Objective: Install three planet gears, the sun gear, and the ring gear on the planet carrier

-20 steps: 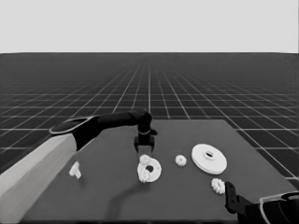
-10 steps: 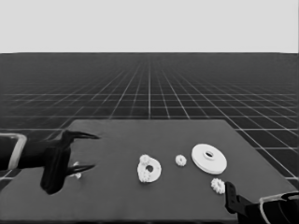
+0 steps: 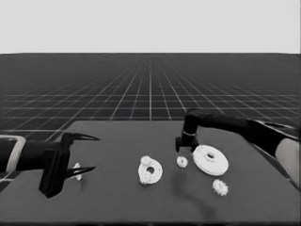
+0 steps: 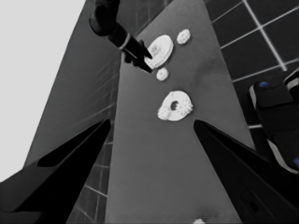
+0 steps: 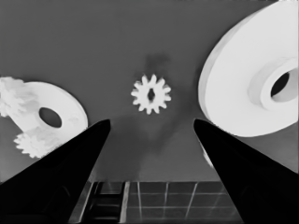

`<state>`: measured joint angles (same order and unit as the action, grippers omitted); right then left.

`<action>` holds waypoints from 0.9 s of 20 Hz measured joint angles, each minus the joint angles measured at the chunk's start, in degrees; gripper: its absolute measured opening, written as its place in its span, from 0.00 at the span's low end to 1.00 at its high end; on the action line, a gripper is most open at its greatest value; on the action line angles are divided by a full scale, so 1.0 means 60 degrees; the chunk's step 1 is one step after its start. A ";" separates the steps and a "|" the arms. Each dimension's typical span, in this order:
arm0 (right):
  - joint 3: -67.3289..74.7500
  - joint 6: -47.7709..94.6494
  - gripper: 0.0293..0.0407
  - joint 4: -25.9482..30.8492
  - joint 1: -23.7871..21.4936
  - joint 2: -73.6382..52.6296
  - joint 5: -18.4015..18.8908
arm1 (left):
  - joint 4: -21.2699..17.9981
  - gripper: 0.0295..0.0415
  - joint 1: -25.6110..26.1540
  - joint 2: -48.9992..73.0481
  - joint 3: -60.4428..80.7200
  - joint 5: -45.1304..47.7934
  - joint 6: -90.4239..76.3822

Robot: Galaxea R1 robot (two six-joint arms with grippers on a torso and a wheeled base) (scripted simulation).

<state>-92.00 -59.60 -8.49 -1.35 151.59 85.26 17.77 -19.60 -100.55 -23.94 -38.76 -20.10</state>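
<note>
Two small white toothed gears sit on the smaller round part; the right gripper, fingers spread, hovers above a loose gear. Left gripper waits, released.

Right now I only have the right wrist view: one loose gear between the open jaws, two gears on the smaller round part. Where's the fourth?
Observer: The fourth gear lies alone, nearer the camera than the larger round part.
Operator: Left arm in the way?
Observer: No. The left arm stands at the left end of the table, jaws open, well apart from the smaller round part.
Operator: Anything else there?
Observer: A thin white piece lies under those jaws, not held.
</note>
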 joint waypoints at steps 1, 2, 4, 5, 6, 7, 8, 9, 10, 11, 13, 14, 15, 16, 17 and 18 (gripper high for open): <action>-0.0433 0.0186 0.81 -0.0616 0.0666 0.0169 -0.0403 | 0.0000 0.75 0.0000 0.0000 0.0000 0.0000 0.0000; -0.0815 0.0346 0.81 -0.0950 0.1164 0.0320 -0.0674 | 0.0000 0.75 0.0000 0.0000 0.0000 0.0000 0.0000; -0.1290 0.0550 0.81 -0.1221 0.1574 0.0511 -0.0958 | 0.0000 0.75 0.0000 0.0000 0.0000 0.0000 0.0000; -0.1406 0.0600 0.81 -0.1275 0.1652 0.0558 -0.1023 | 0.0000 0.75 0.0000 0.0000 0.0000 0.0000 0.0000; -0.1475 0.0630 0.81 -0.1305 0.1696 0.0585 -0.1063 | 0.0000 0.75 0.0000 0.0000 0.0000 0.0000 0.0000; -0.1515 0.0647 0.81 -0.1323 0.1719 0.0602 -0.1086 | 0.0000 0.75 0.0000 0.0000 0.0000 0.0000 0.0000; -0.1538 0.0657 0.81 -0.1334 0.1733 0.0611 -0.1100 | 0.0000 0.75 0.0000 0.0000 0.0000 0.0000 0.0000; -0.1552 0.0662 0.81 -0.1340 0.1740 0.0616 -0.1108 | 0.0000 0.75 0.0000 0.0000 0.0000 0.0000 -0.0001; -0.1559 0.0665 0.81 -0.1344 0.1744 0.0619 -0.1113 | 0.0000 0.75 0.0000 0.0000 0.0000 0.0000 -0.0001; -0.1564 0.0667 0.51 -0.1346 0.1745 0.0619 -0.1115 | 0.0000 0.75 0.0000 0.0000 0.0000 0.0000 -0.0001; -0.1567 0.0668 0.17 -0.1349 0.1746 0.0622 -0.1118 | 0.0000 0.75 0.0000 0.0000 0.0000 0.0000 -0.0001; -0.1568 0.0669 0.17 -0.1349 0.1746 0.0623 -0.1118 | 0.0000 0.75 0.0000 0.0000 0.0000 0.0000 -0.0001; -0.1569 0.0669 0.17 -0.1349 0.1746 0.0624 -0.1118 | 0.0000 0.75 0.0000 0.0000 0.0000 0.0000 -0.0001; -0.1569 0.0669 0.17 -0.1350 0.1746 0.0624 -0.1119 | 0.0000 0.75 0.0000 0.0000 0.0000 0.0000 -0.0001; -0.1569 0.0669 0.17 -0.1350 0.1745 0.0624 -0.1119 | 0.0000 0.75 0.0000 0.0000 0.0000 0.0000 -0.0001; -0.1569 0.0669 0.17 -0.1350 0.1745 0.0624 -0.1119 | 0.0000 0.75 0.0000 0.0000 0.0000 0.0000 -0.0001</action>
<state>-101.41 -55.58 -16.59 9.13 155.34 78.55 17.77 -19.61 -100.55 -23.94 -38.76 -20.10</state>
